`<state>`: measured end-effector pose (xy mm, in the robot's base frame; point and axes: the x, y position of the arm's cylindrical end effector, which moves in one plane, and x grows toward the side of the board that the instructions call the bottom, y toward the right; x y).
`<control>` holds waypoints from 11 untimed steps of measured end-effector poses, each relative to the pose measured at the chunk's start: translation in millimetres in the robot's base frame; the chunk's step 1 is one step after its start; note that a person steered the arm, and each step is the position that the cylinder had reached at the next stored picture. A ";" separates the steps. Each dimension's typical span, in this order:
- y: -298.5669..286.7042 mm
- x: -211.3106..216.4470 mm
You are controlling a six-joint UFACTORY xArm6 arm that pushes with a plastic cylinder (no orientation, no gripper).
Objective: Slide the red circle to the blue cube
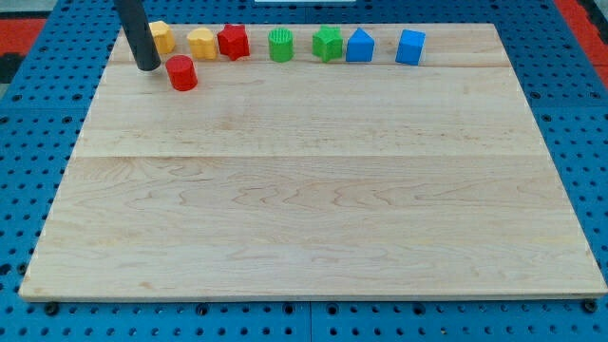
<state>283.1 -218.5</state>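
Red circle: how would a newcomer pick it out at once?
Look at the wooden board and the row of blocks along its top edge. At the view's left, the red circle sits just below that row, right of my tip. Unlike the red star, it is round and out of line.

No readable text, labels, brands, numbers or signs on blocks, board or rod.

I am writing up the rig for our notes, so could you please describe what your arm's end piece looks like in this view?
Only the rod shows: a straight, smooth cylinder, dark grey to black, with a faint sheen and no visible markings, cables or sleeve. It enters from the view's top edge and ends in my tip, blunt and rounded, the same dark colour. My tip is just left of the red circle on the wooden board.
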 end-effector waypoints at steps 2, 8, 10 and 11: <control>90.8 22.7; 343.6 49.1; 314.4 27.3; 388.3 17.4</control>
